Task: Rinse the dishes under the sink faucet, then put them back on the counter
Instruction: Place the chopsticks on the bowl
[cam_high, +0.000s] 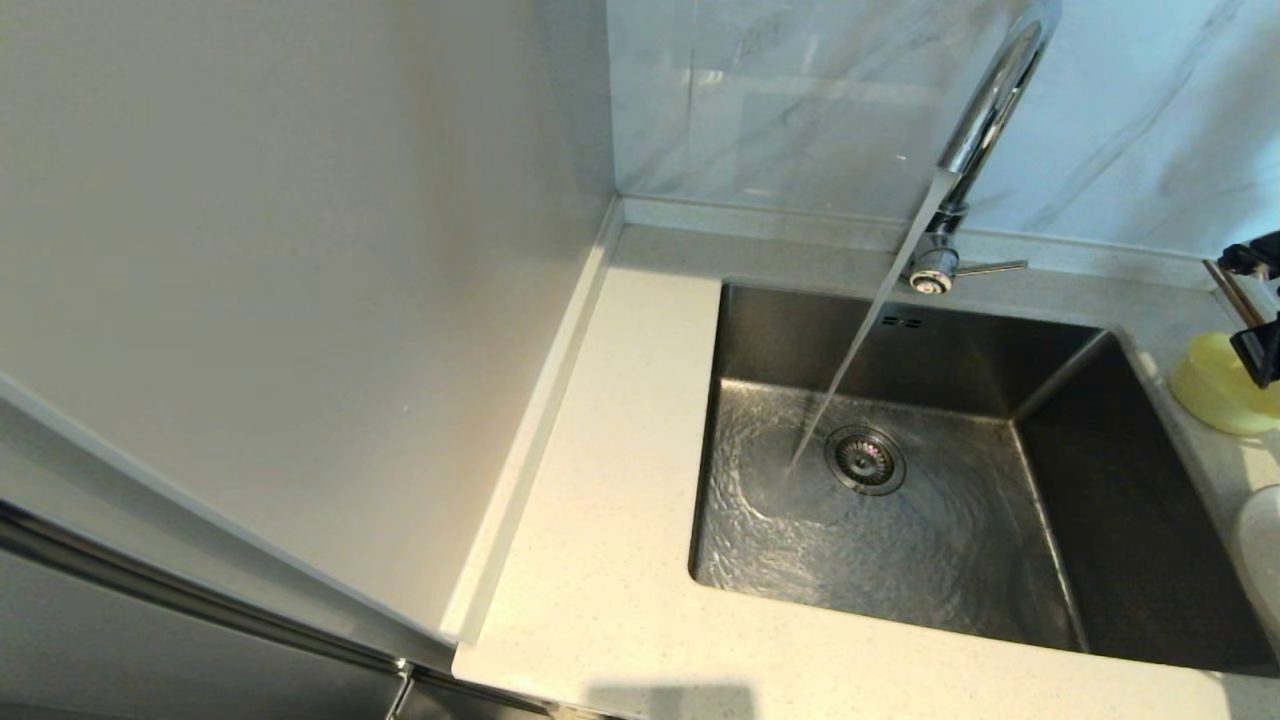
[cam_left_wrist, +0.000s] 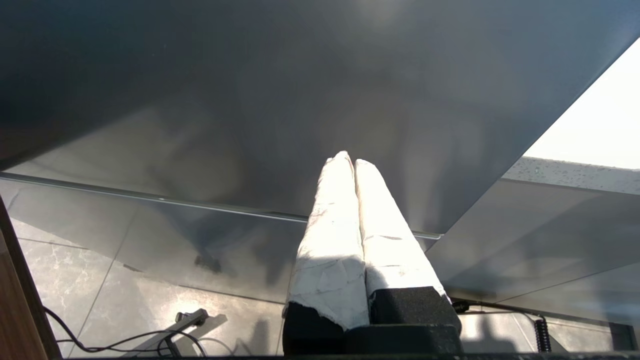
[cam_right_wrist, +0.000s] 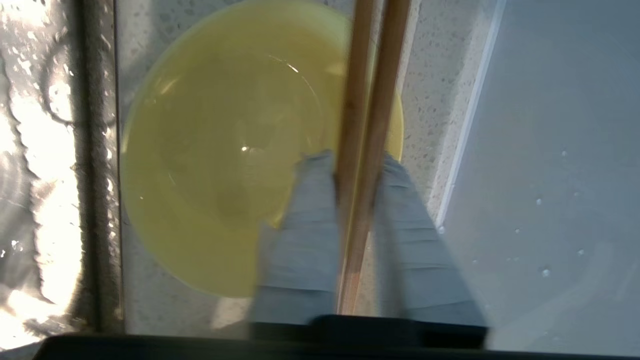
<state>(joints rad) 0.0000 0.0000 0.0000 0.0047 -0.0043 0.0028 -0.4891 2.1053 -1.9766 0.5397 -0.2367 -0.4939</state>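
Water runs from the chrome faucet into the steel sink and lands beside the drain. The pale yellow bowl stands on the counter right of the sink, and the white plate shows only as an edge nearer me. My right gripper hovers over the bowl, shut on a pair of wooden chopsticks that reach past the bowl's rim. My left gripper is shut and empty, parked low in front of a dark cabinet face, out of the head view.
The faucet's thin lever points right. A tall pale panel walls off the counter's left side, and the marble-veined wall stands behind. Cables lie on the floor below the left arm. The sink's rim runs close beside the bowl.
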